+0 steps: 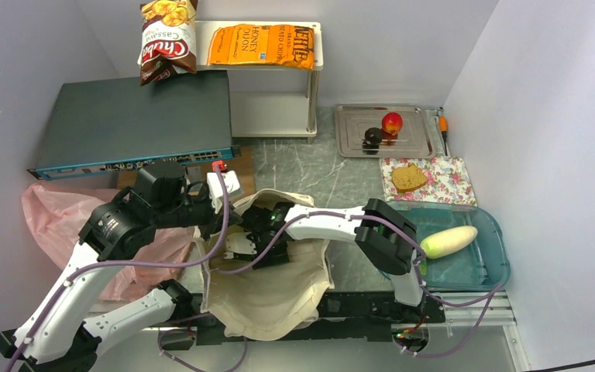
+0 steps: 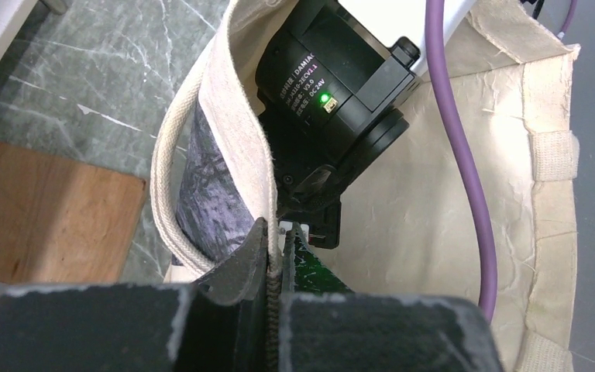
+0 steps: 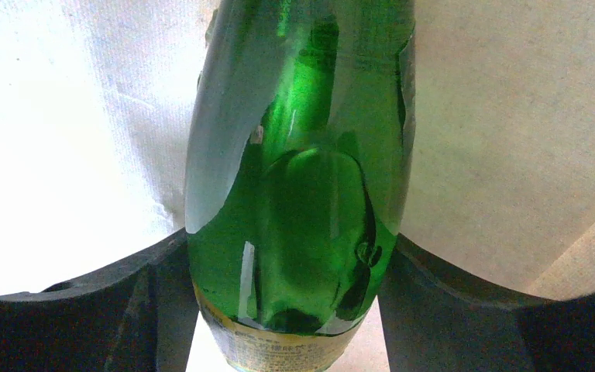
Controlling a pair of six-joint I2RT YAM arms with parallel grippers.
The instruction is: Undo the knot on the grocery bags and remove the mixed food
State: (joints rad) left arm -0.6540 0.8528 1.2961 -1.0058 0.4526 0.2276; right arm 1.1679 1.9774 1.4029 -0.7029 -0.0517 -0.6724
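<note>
Right gripper (image 3: 290,267), inside the canvas tote (image 1: 271,298): jaws set wide about the green bottle (image 3: 294,155), pads against its sides just above the yellow label, evidently a grasp for lifting it out; left gripper (image 2: 273,260): jaws pinched together on the tote's cloth rim, apparently to hold the mouth open for the other arm; pink plastic bag (image 1: 54,221) lies slack to the left, its knot not discernible; white radish (image 1: 449,241) rests in the blue tray (image 1: 496,267) at right.
</note>
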